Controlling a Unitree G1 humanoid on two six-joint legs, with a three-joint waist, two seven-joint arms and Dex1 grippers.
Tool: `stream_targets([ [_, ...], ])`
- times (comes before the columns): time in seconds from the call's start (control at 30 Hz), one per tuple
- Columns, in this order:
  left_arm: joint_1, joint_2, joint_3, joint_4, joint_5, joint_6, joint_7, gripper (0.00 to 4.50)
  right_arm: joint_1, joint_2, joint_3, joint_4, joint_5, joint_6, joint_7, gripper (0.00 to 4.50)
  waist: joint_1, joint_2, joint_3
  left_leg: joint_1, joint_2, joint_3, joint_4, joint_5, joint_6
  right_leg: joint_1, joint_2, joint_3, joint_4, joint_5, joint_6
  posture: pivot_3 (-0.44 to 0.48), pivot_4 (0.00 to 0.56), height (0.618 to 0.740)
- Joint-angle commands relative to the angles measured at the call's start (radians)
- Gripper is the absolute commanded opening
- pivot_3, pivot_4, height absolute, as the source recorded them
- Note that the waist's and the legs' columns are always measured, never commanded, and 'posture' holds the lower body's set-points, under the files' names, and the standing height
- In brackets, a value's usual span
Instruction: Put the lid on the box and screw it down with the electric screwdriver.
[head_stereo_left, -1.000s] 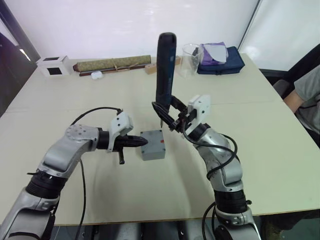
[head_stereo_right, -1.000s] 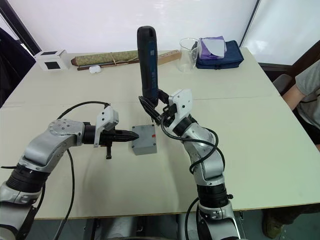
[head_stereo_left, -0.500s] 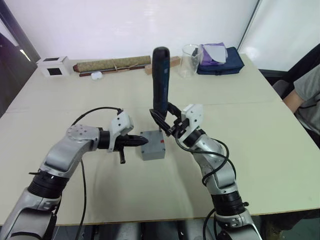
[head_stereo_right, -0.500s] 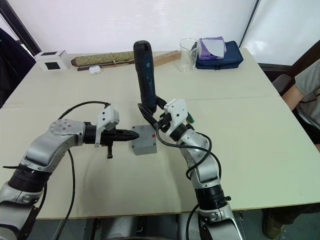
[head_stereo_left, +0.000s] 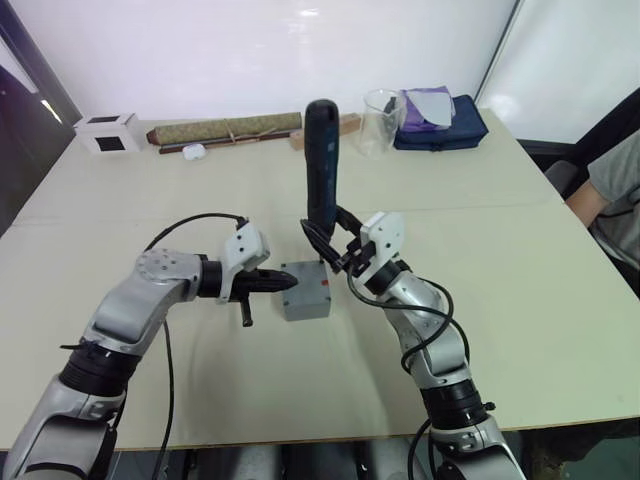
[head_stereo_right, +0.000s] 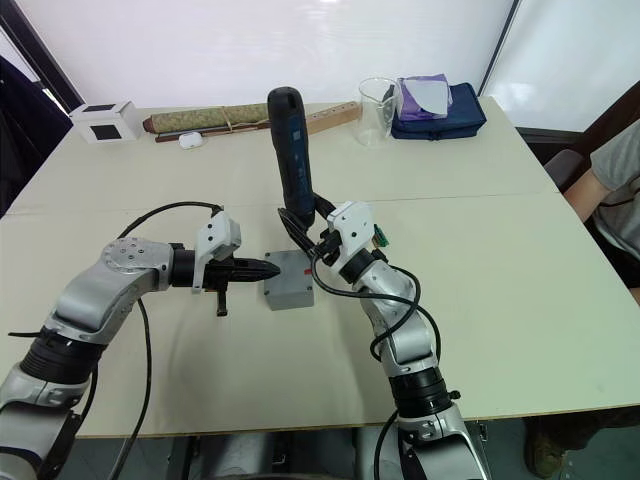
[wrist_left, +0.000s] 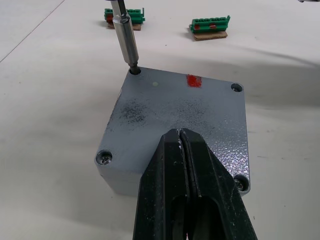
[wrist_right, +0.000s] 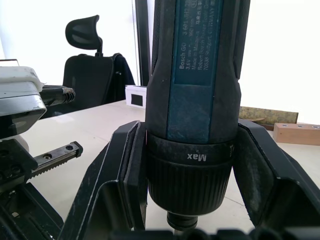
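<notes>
A glass beaker (head_stereo_left: 379, 120) stands behind the electric screwdriver (head_stereo_left: 320, 165).

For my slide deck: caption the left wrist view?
Shut left hand pressing the lid while the electric screwdriver's bit sits in a corner screw hole.

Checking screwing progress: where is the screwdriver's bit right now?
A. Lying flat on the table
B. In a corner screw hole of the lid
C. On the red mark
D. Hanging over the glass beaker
B: the left wrist view shows the screwdriver bit seated in a corner hole of the lid.
</notes>
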Motion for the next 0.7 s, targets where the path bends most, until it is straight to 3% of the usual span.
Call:
stream_targets([
  [0.03, 0.016, 0.015, -0.023, -0.007, 0.027, 0.008, -0.005, 0.00, 0.036, -0.063, 0.054, -0.034, -0.004, 0.101, 0.059, 2.14, 0.000, -0.001, -0.001, 0.001, 0.000, 0.000, 0.000, 0.000, 0.000, 0.001, 0.000, 0.000, 0.000, 0.000, 0.000, 0.000, 0.150, 0.740],
  [0.27, 0.020, 0.007, -0.032, 0.006, 0.047, -0.003, -0.012, 0.00, 0.034, -0.097, 0.051, -0.030, 0.009, 0.244, 0.043, 2.14, 0.000, -0.008, -0.007, 0.023, 0.000, 0.000, -0.008, -0.001, 0.001, 0.021, 0.000, 0.000, -0.002, -0.007, -0.003, 0.000, 0.150, 0.740],
  [0.7, 0.026, 0.011, -0.044, 0.002, 0.065, -0.011, -0.012, 0.00, 0.044, -0.120, 0.074, -0.029, -0.011, 0.301, 0.029, 2.14, 0.003, -0.012, -0.023, 0.037, 0.001, -0.001, -0.017, -0.001, 0.001, 0.031, -0.001, -0.001, -0.004, -0.012, -0.009, 0.000, 0.150, 0.740],
])
